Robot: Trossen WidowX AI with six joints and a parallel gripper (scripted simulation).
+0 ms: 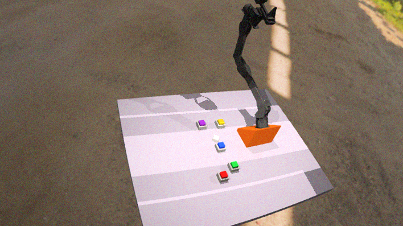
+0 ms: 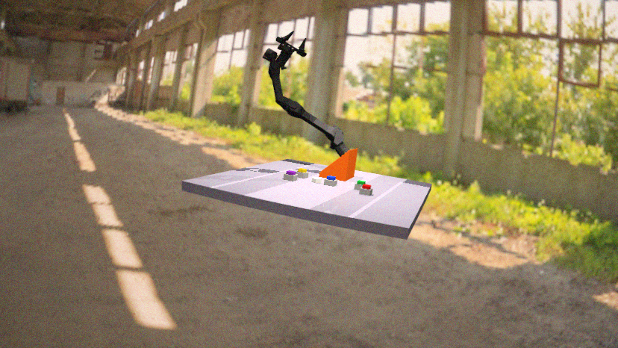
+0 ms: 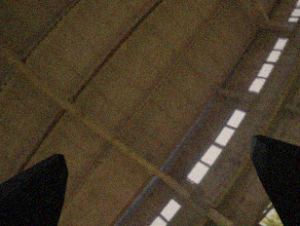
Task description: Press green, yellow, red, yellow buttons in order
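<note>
The green button [image 1: 234, 164] [image 2: 360, 182] sits in a grey housing near the red button [image 1: 223, 174] [image 2: 366, 187], on the table's near part in the top view. The yellow button [image 1: 220, 122] [image 2: 302, 170] is farther back, beside the purple one. All five caps stand raised. My gripper [image 1: 272, 2] [image 2: 298, 36] [image 3: 159, 156] is open and empty, raised high above the table and far from every button. Its fingers point upward; the wrist view shows both fingertips wide apart with only the building's roof beyond.
A purple button [image 1: 201, 123] [image 2: 290, 172] stands beside the yellow one. A blue button [image 1: 221, 144] [image 2: 331, 178] stands mid-table, with a small white block [image 1: 215, 138] [image 2: 316, 180] close by. An orange wedge [image 1: 258, 135] [image 2: 342, 167] is at the arm's base on the pale table [image 1: 183, 216] [image 2: 384, 211].
</note>
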